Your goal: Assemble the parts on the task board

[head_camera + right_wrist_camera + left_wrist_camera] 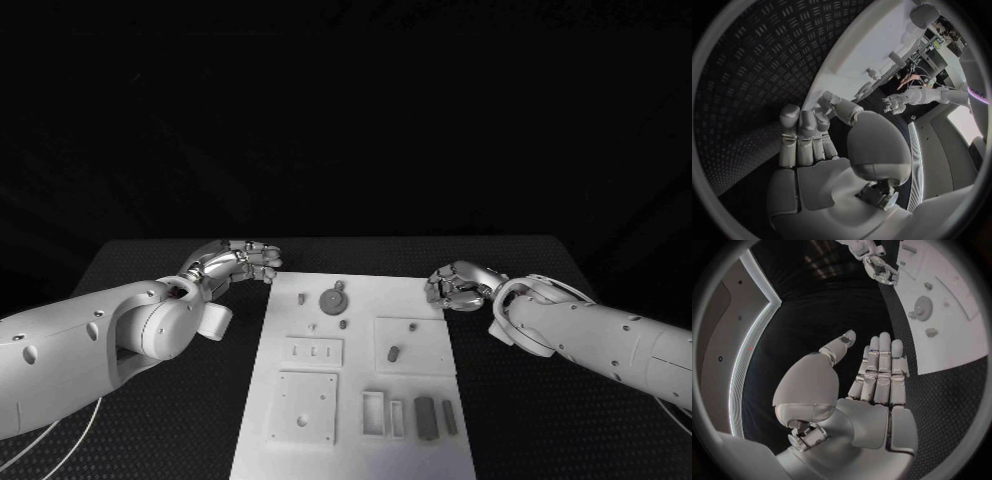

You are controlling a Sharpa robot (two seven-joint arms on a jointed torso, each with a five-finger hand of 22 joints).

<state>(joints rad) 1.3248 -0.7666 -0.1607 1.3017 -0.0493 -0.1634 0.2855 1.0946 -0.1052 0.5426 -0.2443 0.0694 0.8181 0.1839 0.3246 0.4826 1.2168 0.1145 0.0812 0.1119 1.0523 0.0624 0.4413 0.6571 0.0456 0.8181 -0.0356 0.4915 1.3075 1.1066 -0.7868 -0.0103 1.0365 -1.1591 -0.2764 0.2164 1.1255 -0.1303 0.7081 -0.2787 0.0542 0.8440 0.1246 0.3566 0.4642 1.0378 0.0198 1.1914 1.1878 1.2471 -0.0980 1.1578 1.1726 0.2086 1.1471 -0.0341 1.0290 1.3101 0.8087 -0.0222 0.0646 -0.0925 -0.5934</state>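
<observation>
Left hand [242,262] and right hand [464,285] flank the task board [364,400], the left's fingers extended together, thumb apart, the right's fingers curled, thumb close to them, both holding nothing.

You have a black worktop [159,270] with a fine textured surface in front of you, dark all around and behind its far edge.
</observation>
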